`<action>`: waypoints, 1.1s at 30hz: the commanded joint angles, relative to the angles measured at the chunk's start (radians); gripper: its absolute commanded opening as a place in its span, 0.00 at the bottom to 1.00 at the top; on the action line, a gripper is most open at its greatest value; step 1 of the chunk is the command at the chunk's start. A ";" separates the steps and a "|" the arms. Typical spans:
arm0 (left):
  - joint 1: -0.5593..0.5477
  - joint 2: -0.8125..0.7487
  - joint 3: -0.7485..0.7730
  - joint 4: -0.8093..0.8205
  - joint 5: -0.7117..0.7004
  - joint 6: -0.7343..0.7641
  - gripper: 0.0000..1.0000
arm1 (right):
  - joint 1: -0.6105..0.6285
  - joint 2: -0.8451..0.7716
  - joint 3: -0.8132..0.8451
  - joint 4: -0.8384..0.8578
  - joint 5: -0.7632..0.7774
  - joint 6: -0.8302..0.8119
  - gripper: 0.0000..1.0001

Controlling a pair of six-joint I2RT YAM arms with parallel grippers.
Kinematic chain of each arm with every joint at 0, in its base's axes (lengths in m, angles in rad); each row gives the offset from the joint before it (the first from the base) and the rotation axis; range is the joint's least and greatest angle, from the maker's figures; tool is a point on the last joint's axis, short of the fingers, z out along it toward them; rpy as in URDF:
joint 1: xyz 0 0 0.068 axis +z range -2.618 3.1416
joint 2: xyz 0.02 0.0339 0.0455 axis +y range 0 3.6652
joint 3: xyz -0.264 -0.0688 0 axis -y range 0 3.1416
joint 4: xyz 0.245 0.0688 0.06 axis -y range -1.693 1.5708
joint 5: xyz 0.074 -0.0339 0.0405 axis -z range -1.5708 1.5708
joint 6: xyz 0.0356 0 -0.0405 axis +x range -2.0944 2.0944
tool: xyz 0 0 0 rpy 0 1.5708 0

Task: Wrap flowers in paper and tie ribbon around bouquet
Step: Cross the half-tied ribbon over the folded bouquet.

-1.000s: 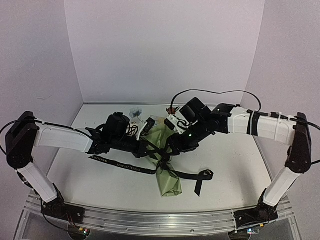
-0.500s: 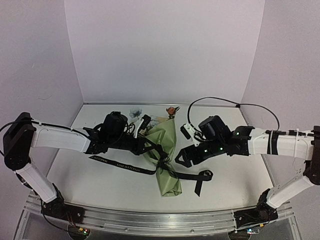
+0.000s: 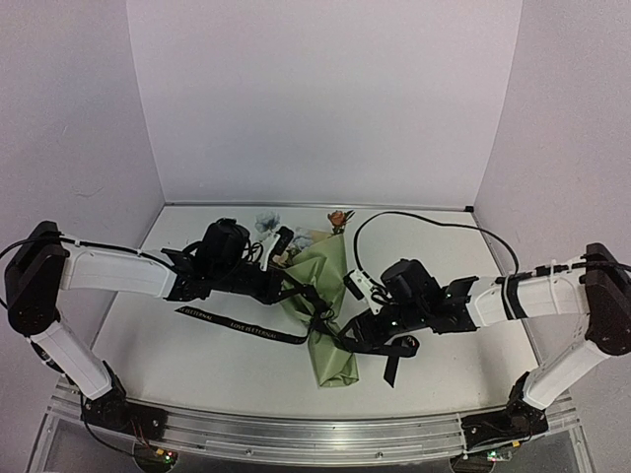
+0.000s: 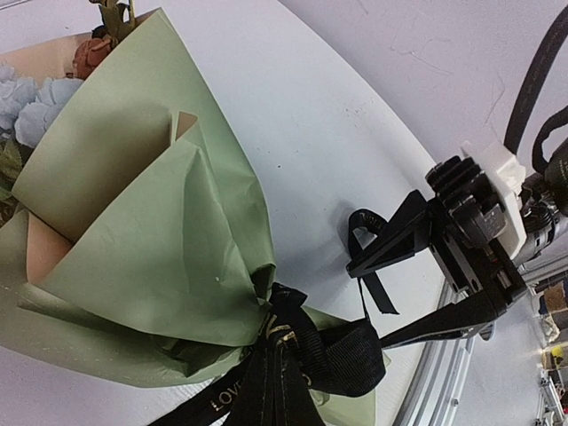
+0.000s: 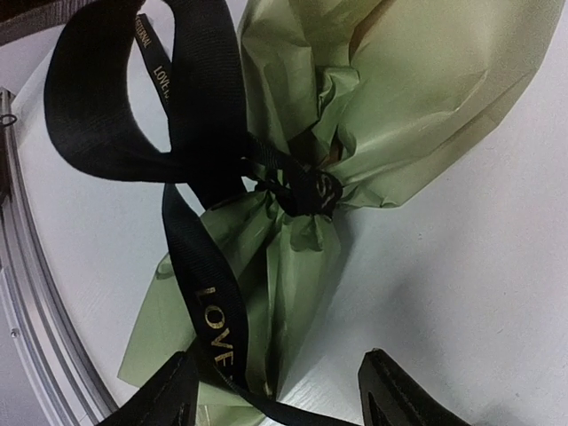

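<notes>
Top external view: right claw (image 3: pixel 357 330), open, has dropped beside the bouquet (image 3: pixel 330 271) to grab ribbon (image 3: pixel 242 325); left claw (image 3: pixel 296 289) pinches the ribbon.

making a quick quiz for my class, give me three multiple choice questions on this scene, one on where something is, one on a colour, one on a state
1. Where is the ribbon knotted?
A. round the wide open end of the paper
B. round its pinched narrow part
C. nowhere, it lies loose apart from it

2. What colour is the outside of the paper?
A. red
B. white
C. olive green

3. How is the right gripper?
A. open
B. shut on the paper
C. shut on the knot

Answers:
1 B, both wrist views show the knot where the paper is gathered in.
2 C, it looks green in every view.
3 A, its fingers stand wide apart in its own view.
</notes>
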 commanded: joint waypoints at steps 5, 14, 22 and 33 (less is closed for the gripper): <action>0.023 -0.039 0.063 -0.024 0.010 -0.013 0.00 | 0.002 0.001 -0.034 0.044 -0.102 0.012 0.65; 0.036 -0.042 0.068 -0.041 0.019 -0.002 0.00 | -0.001 -0.014 -0.077 0.019 -0.124 0.008 0.74; 0.047 -0.038 0.076 -0.049 0.031 0.001 0.00 | -0.080 -0.064 -0.123 0.018 -0.163 0.030 0.77; 0.057 -0.034 0.084 -0.050 0.051 0.007 0.00 | -0.122 -0.063 -0.063 -0.146 -0.275 -0.049 0.68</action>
